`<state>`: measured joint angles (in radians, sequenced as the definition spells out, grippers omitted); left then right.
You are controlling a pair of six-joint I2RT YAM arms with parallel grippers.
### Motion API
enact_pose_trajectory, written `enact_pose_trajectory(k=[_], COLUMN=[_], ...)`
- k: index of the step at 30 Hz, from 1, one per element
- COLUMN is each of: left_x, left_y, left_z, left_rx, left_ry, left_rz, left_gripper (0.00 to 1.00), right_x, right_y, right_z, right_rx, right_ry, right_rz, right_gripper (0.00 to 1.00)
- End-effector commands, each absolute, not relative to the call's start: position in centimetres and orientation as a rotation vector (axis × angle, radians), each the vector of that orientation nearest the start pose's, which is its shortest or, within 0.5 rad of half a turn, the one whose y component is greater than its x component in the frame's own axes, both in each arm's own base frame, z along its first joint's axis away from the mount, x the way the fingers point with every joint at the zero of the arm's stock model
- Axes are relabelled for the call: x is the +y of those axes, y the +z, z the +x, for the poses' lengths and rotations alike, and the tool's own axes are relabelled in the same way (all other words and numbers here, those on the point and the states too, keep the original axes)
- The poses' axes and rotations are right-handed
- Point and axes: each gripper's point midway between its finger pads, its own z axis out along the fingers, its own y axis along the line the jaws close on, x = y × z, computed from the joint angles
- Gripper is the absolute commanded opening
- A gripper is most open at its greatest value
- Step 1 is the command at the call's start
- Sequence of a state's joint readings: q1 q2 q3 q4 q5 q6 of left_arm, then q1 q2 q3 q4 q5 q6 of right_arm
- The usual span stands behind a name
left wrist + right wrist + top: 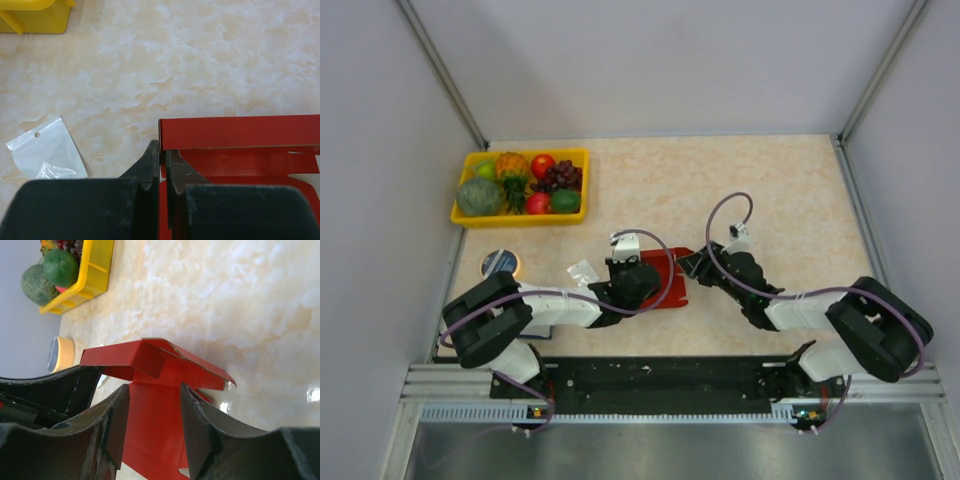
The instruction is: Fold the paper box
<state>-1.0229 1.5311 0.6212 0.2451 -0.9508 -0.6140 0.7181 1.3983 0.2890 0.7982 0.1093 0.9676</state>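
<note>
Paper box sits mid-counter, toward near edge, btwn both arms. L pincer pinching its left wall. R pincer spread, box straight ahead of it, raised flap lying crosswise. R arm's nearer the free flap, so I'd work that side next.

The table has a beige marble-like top that shines a little under soft even light, plain pale grey walls stand close at its left, back and right, thin metal posts rise at the far corners, and an aluminium rail lies along the near edge.
</note>
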Motion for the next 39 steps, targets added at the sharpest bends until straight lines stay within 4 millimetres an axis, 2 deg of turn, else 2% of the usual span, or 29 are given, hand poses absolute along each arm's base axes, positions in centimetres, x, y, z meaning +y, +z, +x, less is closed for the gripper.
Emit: enact_pose_trajectory(k=[1,4,7,10,16,21,29,39], left_x=[-22.8,-23.0,-23.1,-23.3,-23.6,-23.6,-23.9,-23.9], left_y=[8.3,8.5,8.7,9.0,8.7,8.7,8.8,8.7], left_z=[29.0,28.9,28.9,28.8,28.7,28.7,28.7,28.5], left_rx=[1.916,1.917,1.918,1.924,1.944,1.944,1.95,1.969], left_ry=[-0.04,-0.05,-0.064,-0.086,-0.099,-0.104,-0.114,-0.133], left_rz=[-0.117,-0.117,-0.119,-0.126,-0.132,-0.139,-0.146,-0.219], left_gripper=[0.0,0.0,0.0,0.0,0.0,0.0,0.0,0.0], right_x=[24.6,25.5,26.0,26.3,25.1,24.9,25.1,24.3], right_y=[6.4,6.3,5.9,5.2,4.1,3.9,4.0,3.7], right_z=[26.4,27.0,27.5,27.9,28.8,29.2,29.1,29.0], right_rx=[2.114,2.12,2.116,2.134,2.156,2.145,2.107,2.064], right_ry=[0.833,0.846,0.867,0.858,0.766,0.805,0.909,0.974], right_rz=[0.124,0.102,0.119,0.134,0.203,0.268,0.371,0.539], right_gripper=[0.4,0.33,0.3,0.3,0.34,0.37,0.37,0.34])
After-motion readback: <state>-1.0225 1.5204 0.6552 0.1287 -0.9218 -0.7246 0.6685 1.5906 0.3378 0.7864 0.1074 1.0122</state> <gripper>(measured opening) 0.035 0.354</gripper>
